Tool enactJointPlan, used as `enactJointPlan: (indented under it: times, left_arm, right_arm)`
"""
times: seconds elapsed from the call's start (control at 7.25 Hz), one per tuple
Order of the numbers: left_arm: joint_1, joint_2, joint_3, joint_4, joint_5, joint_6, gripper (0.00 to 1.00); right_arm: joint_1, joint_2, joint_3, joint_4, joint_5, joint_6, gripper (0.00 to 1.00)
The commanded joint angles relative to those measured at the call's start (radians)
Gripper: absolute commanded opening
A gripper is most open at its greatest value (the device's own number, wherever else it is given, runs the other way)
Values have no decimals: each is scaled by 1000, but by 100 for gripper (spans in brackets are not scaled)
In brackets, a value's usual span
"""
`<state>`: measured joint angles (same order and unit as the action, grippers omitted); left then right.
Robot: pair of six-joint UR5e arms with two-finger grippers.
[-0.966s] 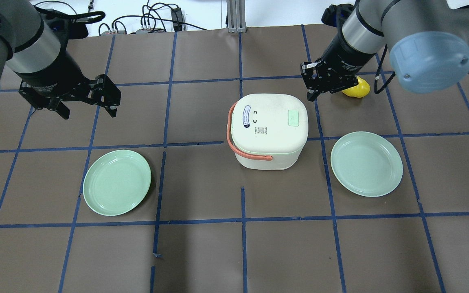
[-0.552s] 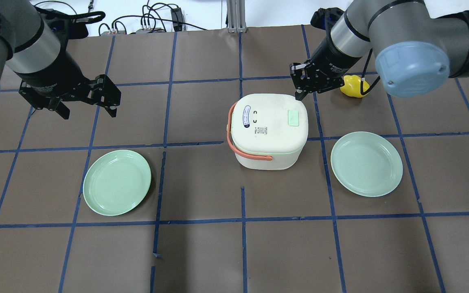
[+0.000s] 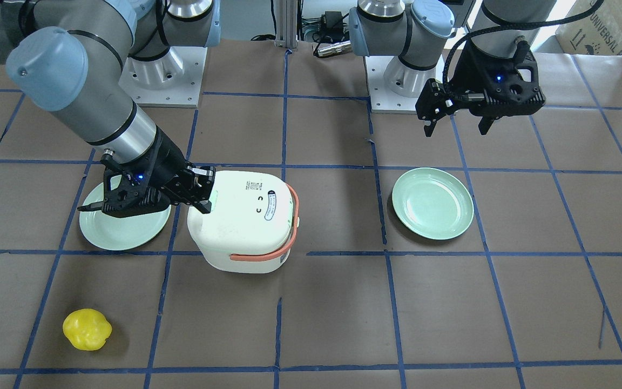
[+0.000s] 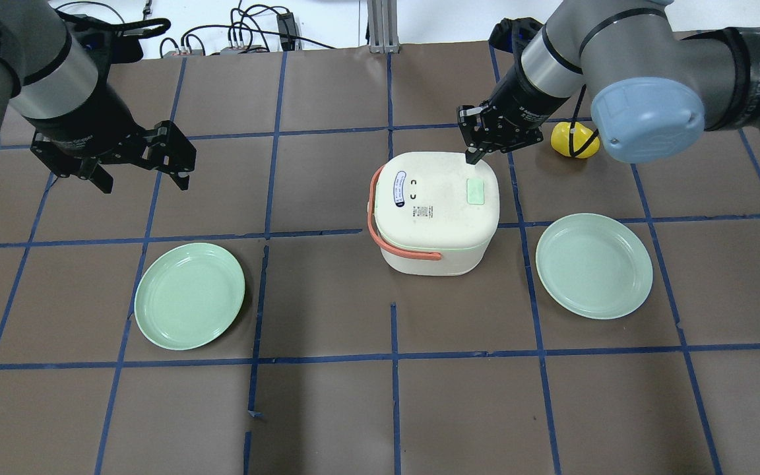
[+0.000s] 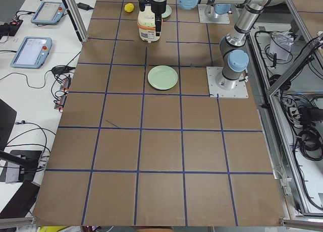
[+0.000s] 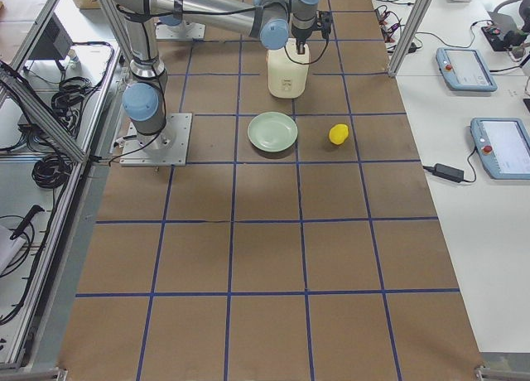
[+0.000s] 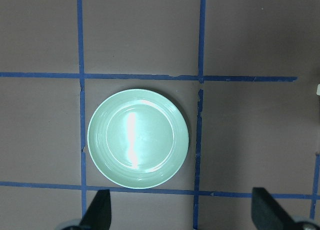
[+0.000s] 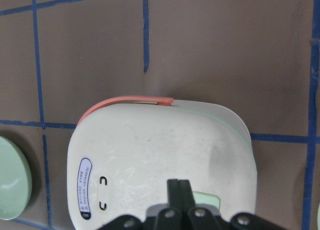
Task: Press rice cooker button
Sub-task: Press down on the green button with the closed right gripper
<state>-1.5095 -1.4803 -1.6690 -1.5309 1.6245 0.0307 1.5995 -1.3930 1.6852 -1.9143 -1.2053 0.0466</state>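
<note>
Overhead exterior shows the right gripper, jaws pinched together, poised at the far edge of the rice cooker mid-table, short of the green button on its lid, so a straight descent would likely miss it.

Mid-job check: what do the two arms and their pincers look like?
The grey tubular left arm and right arm have silver wrist bands and pale blue round joint caps. The black two-fingered left pincer and right pincer carry white lettering, a blue light and a looped black cable at the wrist.
</note>
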Motion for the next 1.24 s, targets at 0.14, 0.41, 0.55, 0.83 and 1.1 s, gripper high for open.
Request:
enactJointPlan:
  times: [0.14,0.41,0.55,0.83,1.1]
  left_arm:
    - [0,0,0,0,0,0,100]
    - [0,0,-2,0,0,0,100]
    - [0,0,0,0,0,0,100]
    - [0,0,0,-2,0,0,100]
    - [0,0,0,0,0,0,100]
  right_arm:
    - [0,-4,28,-2,0,-5,8]
    - [0,-4,34,0,0,-7,8]
    - [-1,-4,36,0,0,-11,8]
    - [-1,-11,45,0,0,-19,8]
    - [0,-17,54,1,-2,-19,8]
